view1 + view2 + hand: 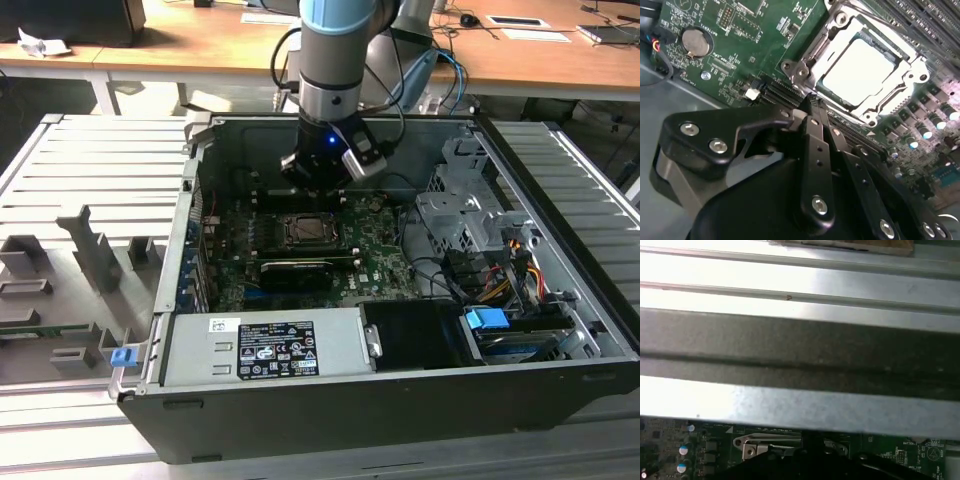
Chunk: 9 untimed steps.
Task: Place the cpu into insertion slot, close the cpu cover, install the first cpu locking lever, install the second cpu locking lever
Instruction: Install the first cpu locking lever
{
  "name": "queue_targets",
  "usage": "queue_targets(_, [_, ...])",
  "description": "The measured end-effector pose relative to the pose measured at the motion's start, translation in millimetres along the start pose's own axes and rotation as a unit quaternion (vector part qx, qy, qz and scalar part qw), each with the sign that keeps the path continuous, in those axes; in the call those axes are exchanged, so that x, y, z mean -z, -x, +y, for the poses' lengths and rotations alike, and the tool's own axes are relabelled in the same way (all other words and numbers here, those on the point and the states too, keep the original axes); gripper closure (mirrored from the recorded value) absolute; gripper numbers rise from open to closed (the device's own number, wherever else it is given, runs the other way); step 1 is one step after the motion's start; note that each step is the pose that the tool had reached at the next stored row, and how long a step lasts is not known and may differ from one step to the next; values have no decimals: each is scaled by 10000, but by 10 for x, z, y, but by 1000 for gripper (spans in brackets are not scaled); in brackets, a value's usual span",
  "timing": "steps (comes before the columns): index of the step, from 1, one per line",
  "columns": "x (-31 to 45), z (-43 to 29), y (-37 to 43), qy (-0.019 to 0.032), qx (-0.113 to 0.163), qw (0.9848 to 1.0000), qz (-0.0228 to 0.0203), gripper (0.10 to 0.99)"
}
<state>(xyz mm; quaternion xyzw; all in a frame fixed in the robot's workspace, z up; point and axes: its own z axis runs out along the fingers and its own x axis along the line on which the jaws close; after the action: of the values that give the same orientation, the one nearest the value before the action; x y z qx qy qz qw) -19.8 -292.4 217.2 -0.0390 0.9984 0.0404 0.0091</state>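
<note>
Second wrist view has the cpu (859, 70) already sitting in the insertion slot (906, 66), cpu cover (912, 82) folded down around it. Hand (812, 102) is pinched shut, holding nothing, tips just off the socket's 7 o'clock corner, probably lined up for a lever.

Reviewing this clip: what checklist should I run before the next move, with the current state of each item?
1. cpu lying flat in the insertion slot: ok.
2. cpu cover down, framing the chip: ok, as far as the second wrist view shows.
3. Locking levers latched: cannot tell.
4. pincer carrying nothing: ok, it is shut with nothing between its tips.
5. Pincer clear of the socket: ok, its tips sit beside the cover's corner, above the green board.
</note>
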Motion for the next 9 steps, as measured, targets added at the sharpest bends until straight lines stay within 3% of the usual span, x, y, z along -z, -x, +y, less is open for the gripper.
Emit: queue_targets(9, [2, -23, -2, 0, -1, 10000, 0, 980])
